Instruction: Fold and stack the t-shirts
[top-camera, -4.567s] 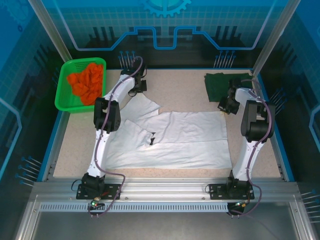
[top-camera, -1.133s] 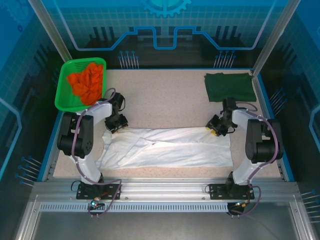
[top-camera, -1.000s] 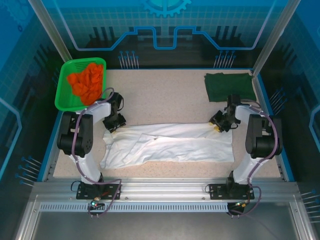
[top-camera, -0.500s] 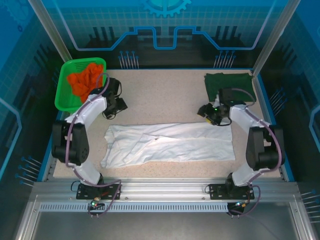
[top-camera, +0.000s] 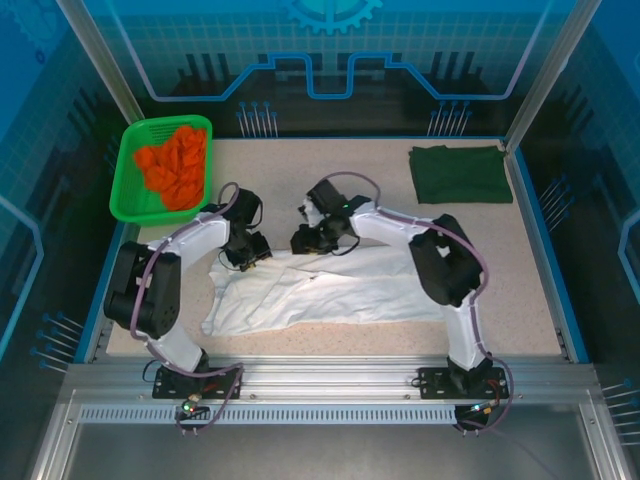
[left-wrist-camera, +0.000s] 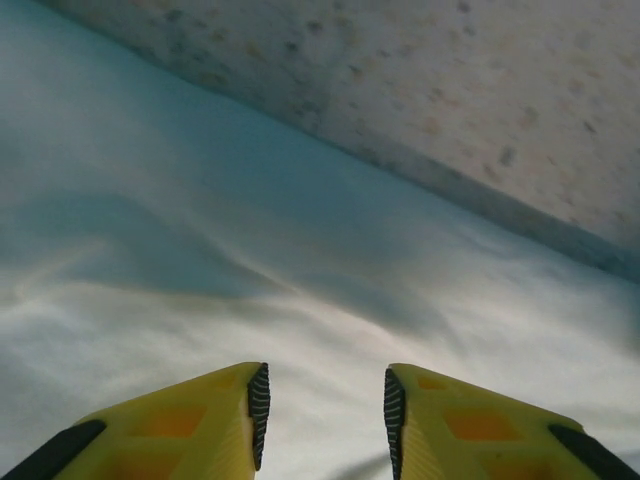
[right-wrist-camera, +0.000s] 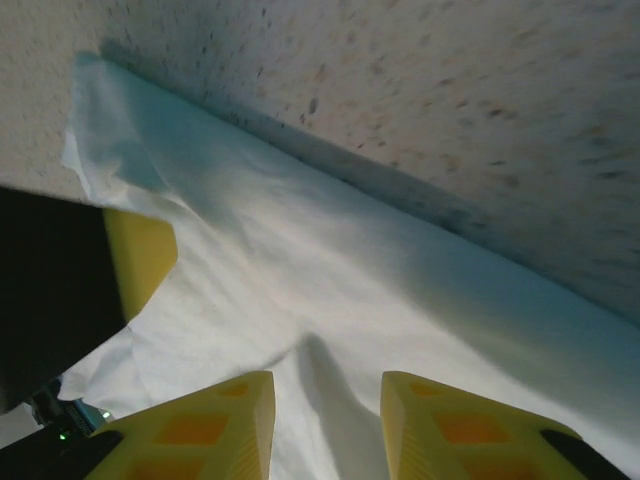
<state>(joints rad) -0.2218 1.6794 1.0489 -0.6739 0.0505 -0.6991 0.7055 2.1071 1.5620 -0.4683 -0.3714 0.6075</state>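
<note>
At white t-shirt (top-camera: 350, 290) far edge, L fingers (left-wrist-camera: 215, 420) apart, R arm (top-camera: 390, 222) stretched across, R fingers (right-wrist-camera: 205, 425) apart

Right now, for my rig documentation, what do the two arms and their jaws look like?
Both the left arm and right arm have white link shells with bulky black joint housings, on black base plates. A thin purplish cable loops along each. The jaws are yellow with orange inset panels and black ribbed pads on their inner faces.

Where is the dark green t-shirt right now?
Top external view: the dark green t-shirt lies folded flat at the far right corner of the table, apart from the white t-shirt.
</note>
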